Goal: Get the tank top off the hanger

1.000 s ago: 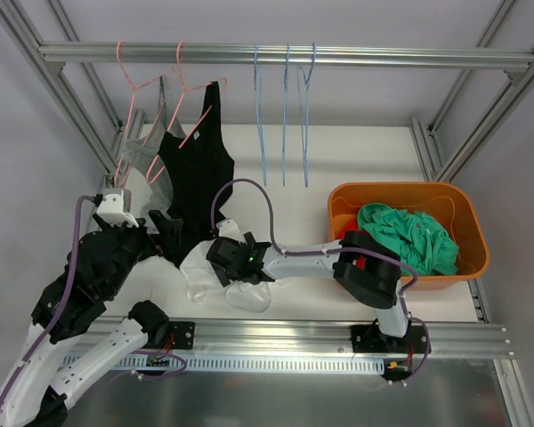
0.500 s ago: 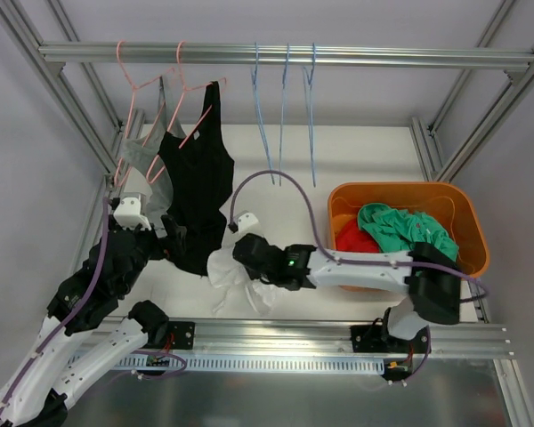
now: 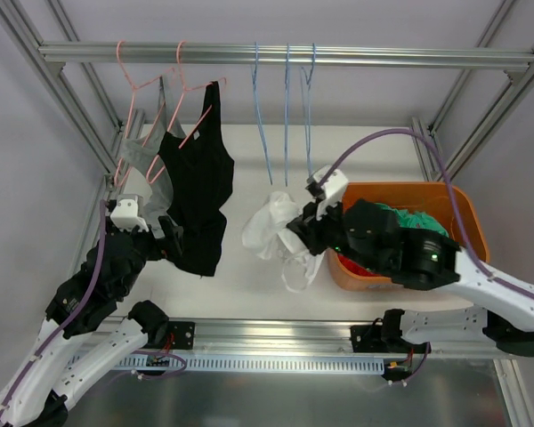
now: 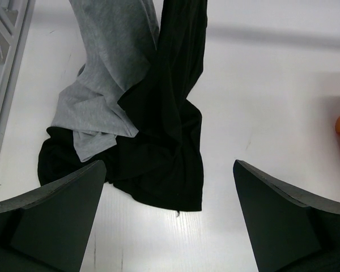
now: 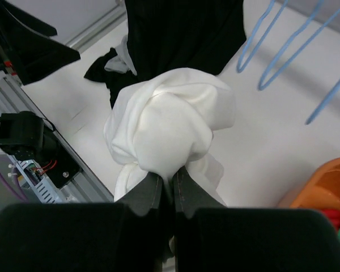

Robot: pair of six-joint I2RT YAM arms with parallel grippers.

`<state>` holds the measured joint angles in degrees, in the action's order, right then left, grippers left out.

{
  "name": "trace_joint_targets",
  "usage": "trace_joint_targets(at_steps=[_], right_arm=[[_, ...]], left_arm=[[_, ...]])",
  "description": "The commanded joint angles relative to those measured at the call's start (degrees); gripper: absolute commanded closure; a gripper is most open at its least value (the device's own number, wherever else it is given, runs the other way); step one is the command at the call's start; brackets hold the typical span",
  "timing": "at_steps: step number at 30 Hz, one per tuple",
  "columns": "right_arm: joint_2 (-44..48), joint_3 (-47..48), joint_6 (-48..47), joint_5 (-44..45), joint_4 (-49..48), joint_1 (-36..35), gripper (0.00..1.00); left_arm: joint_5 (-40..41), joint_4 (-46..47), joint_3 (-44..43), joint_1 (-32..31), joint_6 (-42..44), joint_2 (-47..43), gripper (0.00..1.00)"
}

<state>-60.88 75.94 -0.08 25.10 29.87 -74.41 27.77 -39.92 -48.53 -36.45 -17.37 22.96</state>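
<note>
A black tank top [image 3: 200, 178] hangs from a pink hanger [image 3: 192, 93] on the rail, its hem lying on the white table. Beside it a grey tank top [image 3: 147, 153] hangs from a second pink hanger. My left gripper [image 3: 165, 242] is open just in front of the black hem [image 4: 158, 175], with bare table between its fingers [image 4: 56, 221]. My right gripper [image 5: 169, 178] is shut on a bunched white garment [image 5: 175, 124], holding it in the air [image 3: 271, 233] near the left of the orange bin [image 3: 470, 222].
Three empty blue hangers [image 3: 285, 116] hang at the middle of the rail [image 3: 338, 57]. The bin holds green cloth [image 3: 427, 221] and red cloth [image 3: 351, 262]. Aluminium frame posts stand on both sides, and a rail runs along the near edge.
The right gripper closed on the white garment, lifted it off the table and carried it right toward the bin. The left arm shifted slightly and stays open.
</note>
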Motion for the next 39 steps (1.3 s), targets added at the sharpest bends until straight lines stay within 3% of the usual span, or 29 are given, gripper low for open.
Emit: trace_joint_targets(at_steps=[1, 6, 11, 14, 15, 18, 21, 33, 35, 37, 39], right_arm=[[4.62, 7.28, -4.84, 4.92, 9.23, 0.05, 1.00], [9.37, 9.14, -6.34, 9.52, 17.32, 2.43, 1.00], [13.33, 5.54, -6.16, 15.41, 19.88, 9.88, 1.00], [13.60, 2.11, -5.73, 11.04, 19.88, 19.45, 1.00], [13.16, 1.41, -5.64, 8.76, 19.79, 25.57, 1.00], [12.19, -2.98, -5.64, 0.58, 16.29, 35.52, 1.00], [10.09, -8.51, -4.85, -3.83, 11.80, 40.90, 1.00], [-1.69, -30.14, 2.88, -8.13, -6.48, 46.11, 1.00], [-0.65, -30.41, 3.50, -8.23, -6.31, 46.29, 0.86], [1.89, -29.81, 3.85, -7.79, -5.61, 46.29, 0.57], [5.94, -28.05, 3.68, -6.65, -2.73, 46.20, 0.50]], left_arm=[[1.76, 0.46, 0.37, -0.55, 1.02, -0.37, 0.01], [2.02, 0.37, 0.37, -0.56, 0.93, -0.99, 0.01], [1.59, 0.63, 0.37, -0.47, 1.02, -0.64, 0.01], [1.24, 0.55, 0.37, -0.56, 1.02, -0.28, 0.01], [0.97, 0.55, 0.37, -0.47, 1.02, -0.28, 0.01], [0.97, 0.46, 0.37, -0.56, 0.93, -0.46, 0.01], [1.76, 0.46, 0.28, -0.47, 0.49, -0.72, 0.01], [-0.96, 0.28, -10.33, -0.55, -2.76, 1.55, 0.01], [-1.05, 0.28, -12.98, -0.56, -1.80, 3.48, 0.01], [-0.26, 0.02, -17.98, -0.47, -0.83, 7.60, 0.01], [0.27, -0.59, -23.87, -0.55, -0.65, 11.04, 0.01]])
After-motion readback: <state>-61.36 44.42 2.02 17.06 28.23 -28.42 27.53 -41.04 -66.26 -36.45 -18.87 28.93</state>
